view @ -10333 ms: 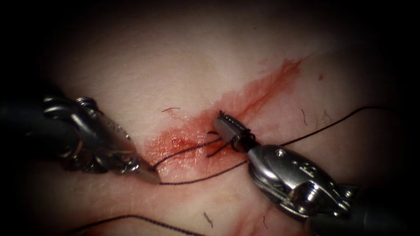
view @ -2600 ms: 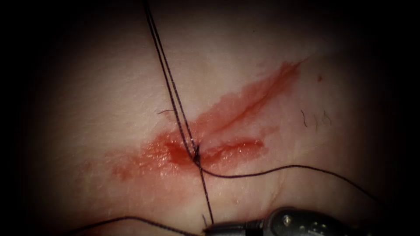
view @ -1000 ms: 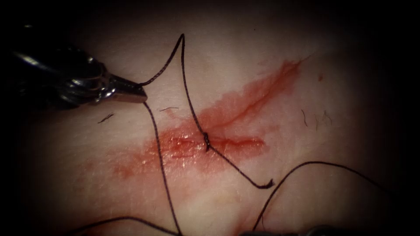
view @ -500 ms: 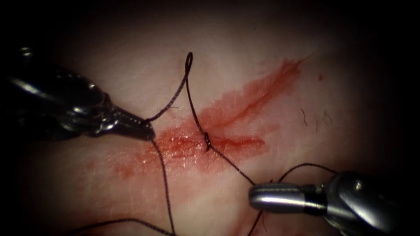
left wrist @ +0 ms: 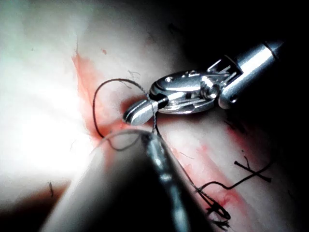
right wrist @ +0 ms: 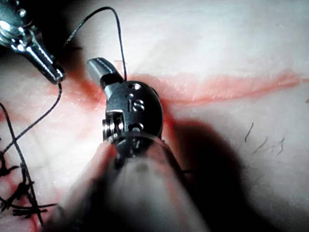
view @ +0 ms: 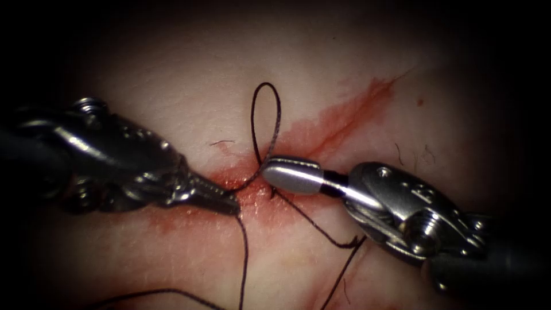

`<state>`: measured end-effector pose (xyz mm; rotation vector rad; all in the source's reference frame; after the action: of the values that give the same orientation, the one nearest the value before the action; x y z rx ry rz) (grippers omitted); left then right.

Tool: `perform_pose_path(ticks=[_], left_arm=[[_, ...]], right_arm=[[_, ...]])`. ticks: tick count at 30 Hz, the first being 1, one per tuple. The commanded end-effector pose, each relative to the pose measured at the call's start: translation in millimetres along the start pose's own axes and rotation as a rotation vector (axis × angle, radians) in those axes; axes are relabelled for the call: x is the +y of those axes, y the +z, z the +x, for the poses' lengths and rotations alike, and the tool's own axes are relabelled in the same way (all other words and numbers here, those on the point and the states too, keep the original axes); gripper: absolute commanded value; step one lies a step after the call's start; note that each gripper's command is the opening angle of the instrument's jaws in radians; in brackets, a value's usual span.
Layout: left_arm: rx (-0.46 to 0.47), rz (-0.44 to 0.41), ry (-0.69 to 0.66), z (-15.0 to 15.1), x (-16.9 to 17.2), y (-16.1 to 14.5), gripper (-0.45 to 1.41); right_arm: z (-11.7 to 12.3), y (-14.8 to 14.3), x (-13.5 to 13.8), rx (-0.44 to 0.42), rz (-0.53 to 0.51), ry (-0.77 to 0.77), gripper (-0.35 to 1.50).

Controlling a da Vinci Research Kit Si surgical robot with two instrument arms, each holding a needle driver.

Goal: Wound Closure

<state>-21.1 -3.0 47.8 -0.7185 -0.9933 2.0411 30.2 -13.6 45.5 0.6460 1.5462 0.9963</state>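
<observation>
The cut [view: 338,126] runs slantwise across the tissue [view: 189,86], wet with red fluid. A knot [view: 272,193] sits on the cut's middle. My left tool [view: 234,205] lies left of the knot, jaws shut on the thread. From there the thread rises into a loop [view: 276,115] that comes down across my right tool [view: 268,172]. Its jaws are shut, hold nothing, and lie just above the knot. The left wrist view has the thread [left wrist: 154,108] draped over the right tool [left wrist: 133,113]. In the right wrist view the thread [right wrist: 118,34] arcs over the right tool [right wrist: 99,65].
A short thread tail [view: 344,244] runs from the knot to the lower right. Another strand [view: 243,258] hangs from the left tool toward the near edge. Earlier stitches with cut ends [left wrist: 217,208] lie further along the cut.
The right tool has come up from the lower right to the knot and into the loop. The left tool has moved right and down to the cut, and the loop has widened.
</observation>
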Motion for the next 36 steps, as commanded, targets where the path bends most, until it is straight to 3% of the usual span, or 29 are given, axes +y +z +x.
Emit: perform_pose_path(ticks=[1, 5, 15, 23, 36], left_arm=[[-0.009, -0.004, 0.016, 0.2, -0.2, 0.9, -0.45], [-0.040, -0.036, 0.060, 0.0, -0.2, 2.3, -0.45], [-0.133, -0.064, 0.133, -1.1, -1.1, 4.6, -0.45], [-0.233, 0.070, 0.177, -1.7, -3.7, 5.0, -0.45], [-0.161, 0.084, 0.252, -0.3, -6.8, 4.6, -0.45]], right_arm=[[1.1, 1.4, 0.0, 0.008, 0.028, 0.014, -0.35], [2.1, 2.2, 0.0, 0.002, 0.109, 0.060, -0.35], [0.8, 2.4, 2.2, 0.006, 0.234, 0.208, -0.35], [-0.4, 2.0, 4.0, 0.022, 0.391, 0.381, -0.35], [-3.1, 4.3, 1.2, 0.030, 0.571, 0.507, -0.35]])
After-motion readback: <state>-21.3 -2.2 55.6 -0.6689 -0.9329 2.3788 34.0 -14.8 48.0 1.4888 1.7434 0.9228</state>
